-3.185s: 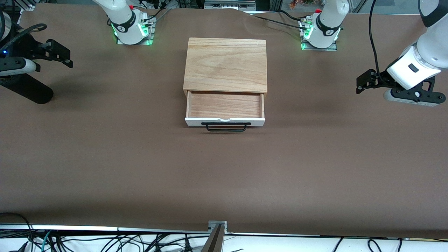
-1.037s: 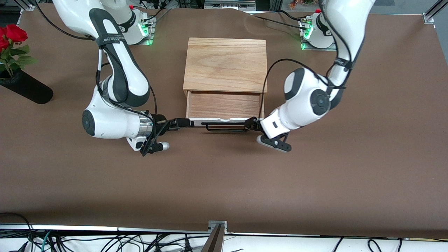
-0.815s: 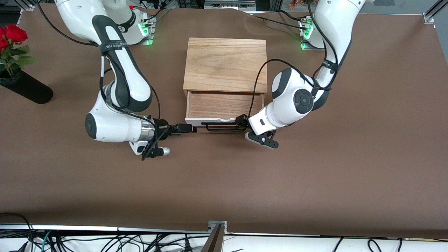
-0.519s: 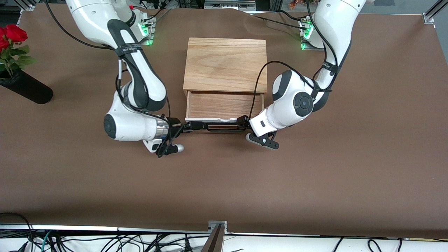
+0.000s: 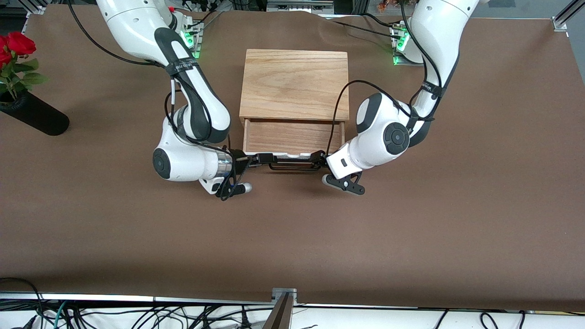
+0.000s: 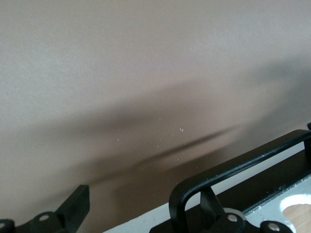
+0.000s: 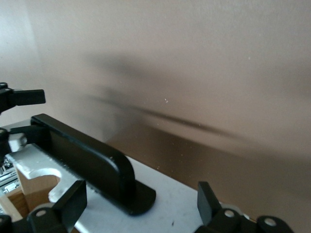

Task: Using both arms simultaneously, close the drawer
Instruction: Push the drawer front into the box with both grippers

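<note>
The drawer (image 5: 293, 137) stands pulled out of the light-wood box (image 5: 295, 84), its white front panel and black bar handle (image 5: 292, 167) toward the front camera. My right gripper (image 5: 263, 159) is open at the handle's end toward the right arm. In the right wrist view its fingers (image 7: 73, 199) straddle the handle's foot (image 7: 138, 196) on the white panel (image 7: 184, 206). My left gripper (image 5: 318, 158) is open at the handle's other end. In the left wrist view the handle's bend (image 6: 182, 196) lies between its fingers (image 6: 77, 206), over the white panel (image 6: 131, 224).
A black vase (image 5: 34, 116) with red roses (image 5: 16, 45) lies at the right arm's end of the table. Cables and a metal bracket (image 5: 283, 304) sit along the table edge nearest the front camera. Brown table surface (image 5: 292, 237) surrounds the box.
Both arms have come in from the table's ends to the drawer front. In the last second the right gripper slid along to the handle. The drawer stands about as far out as before.
</note>
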Robot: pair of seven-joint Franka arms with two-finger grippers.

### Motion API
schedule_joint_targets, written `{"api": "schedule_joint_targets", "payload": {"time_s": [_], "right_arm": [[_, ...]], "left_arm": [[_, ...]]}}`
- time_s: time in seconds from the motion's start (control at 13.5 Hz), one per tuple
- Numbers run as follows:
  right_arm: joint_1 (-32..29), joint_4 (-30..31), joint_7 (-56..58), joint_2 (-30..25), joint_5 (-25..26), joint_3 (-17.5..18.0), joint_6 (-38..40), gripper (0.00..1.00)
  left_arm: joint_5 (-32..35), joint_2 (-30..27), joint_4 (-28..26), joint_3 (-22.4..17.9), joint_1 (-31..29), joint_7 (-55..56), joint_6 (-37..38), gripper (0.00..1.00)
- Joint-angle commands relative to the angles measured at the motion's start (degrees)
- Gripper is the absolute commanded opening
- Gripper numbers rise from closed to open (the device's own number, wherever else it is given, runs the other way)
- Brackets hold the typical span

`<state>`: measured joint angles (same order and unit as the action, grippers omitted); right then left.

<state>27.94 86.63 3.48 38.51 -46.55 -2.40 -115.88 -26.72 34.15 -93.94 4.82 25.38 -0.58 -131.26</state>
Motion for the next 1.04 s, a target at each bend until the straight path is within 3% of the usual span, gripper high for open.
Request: {"api": "schedule_joint_targets", "payload": {"time_s": [0.0,0.96], "right_arm": [[1.5,4.9,1.0,-2.2,-0.4,-0.2,0.3,1.0],[4.6,17.8,1.1,-11.8,-0.4,0.8,4.1,1.0]], "left_arm": [[-1.4,-0.2,-0.3,-0.2,0.1,-0.7,5.7,1.0],[-1.5,-0.6,0.2,0.5,0.9,-0.7,22.0,1.0]]}}
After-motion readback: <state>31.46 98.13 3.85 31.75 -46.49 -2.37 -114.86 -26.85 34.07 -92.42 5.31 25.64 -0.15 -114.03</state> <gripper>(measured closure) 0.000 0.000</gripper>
